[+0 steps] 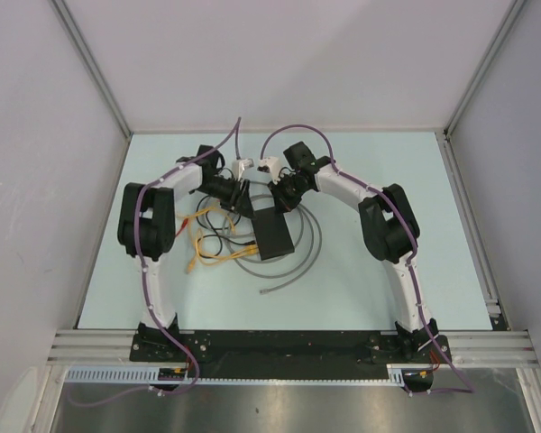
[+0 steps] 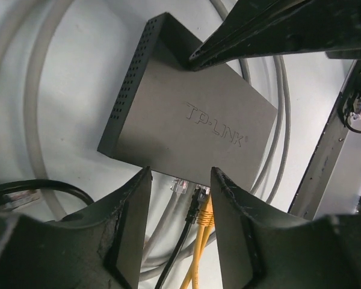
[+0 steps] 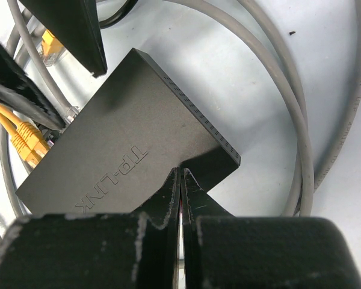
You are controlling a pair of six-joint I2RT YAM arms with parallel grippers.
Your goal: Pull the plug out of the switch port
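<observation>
The switch (image 1: 275,233) is a flat black TP-LINK box lying mid-table, and it also shows in the left wrist view (image 2: 186,120) and the right wrist view (image 3: 120,144). A clear plug (image 2: 179,185), a black plug (image 2: 197,198) and a yellow plug (image 2: 206,211) sit at its port edge. My left gripper (image 2: 180,174) is open, its jaws either side of these plugs and touching none. My right gripper (image 3: 181,171) is shut and empty, with its tips resting on the switch's top near the far corner. In the top view both grippers (image 1: 243,194) (image 1: 275,194) meet over the switch's far end.
Grey cable (image 1: 298,266) loops around the switch. Yellow cable (image 1: 212,253) and black cable (image 1: 207,216) lie tangled to its left. White walls enclose the light-blue table (image 1: 388,298) on the left, the far side and the right.
</observation>
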